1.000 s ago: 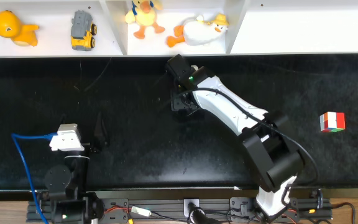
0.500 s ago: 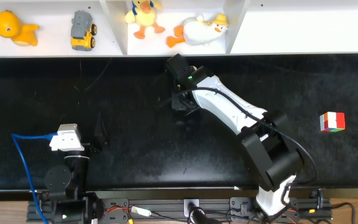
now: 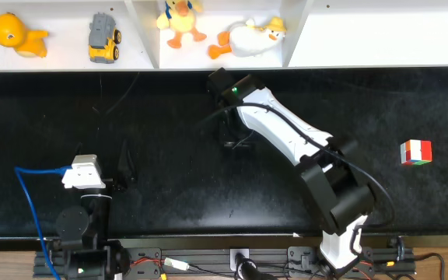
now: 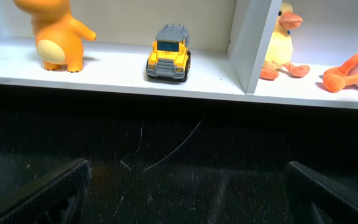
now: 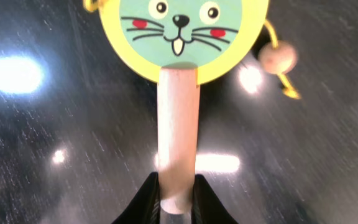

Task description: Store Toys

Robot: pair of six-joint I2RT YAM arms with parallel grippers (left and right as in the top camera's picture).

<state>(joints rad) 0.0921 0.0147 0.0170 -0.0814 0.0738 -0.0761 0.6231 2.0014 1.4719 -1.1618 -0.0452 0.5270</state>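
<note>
A drum rattle toy (image 5: 184,31) with a green cat face, yellow rim and a bead (image 5: 277,56) on a string hangs above the black table. My right gripper (image 5: 176,200) is shut on its wooden handle (image 5: 176,124). From above, that gripper (image 3: 236,134) is at the table's middle, well short of the white shelf (image 3: 224,62). My left gripper (image 4: 185,173) stands open with nothing between its fingers, raised at the table's left (image 3: 123,167), facing the shelf.
On the shelf stand an orange figure (image 3: 18,35), a yellow truck (image 3: 103,37), a yellow plush duck (image 3: 181,19) and a white plush duck (image 3: 251,37). A colourful cube (image 3: 415,152) lies at the table's right. The shelf's right compartment (image 3: 379,31) is bare.
My right gripper has shifted slightly toward the table's front, with the wrist turning a little. The left arm has not moved.
</note>
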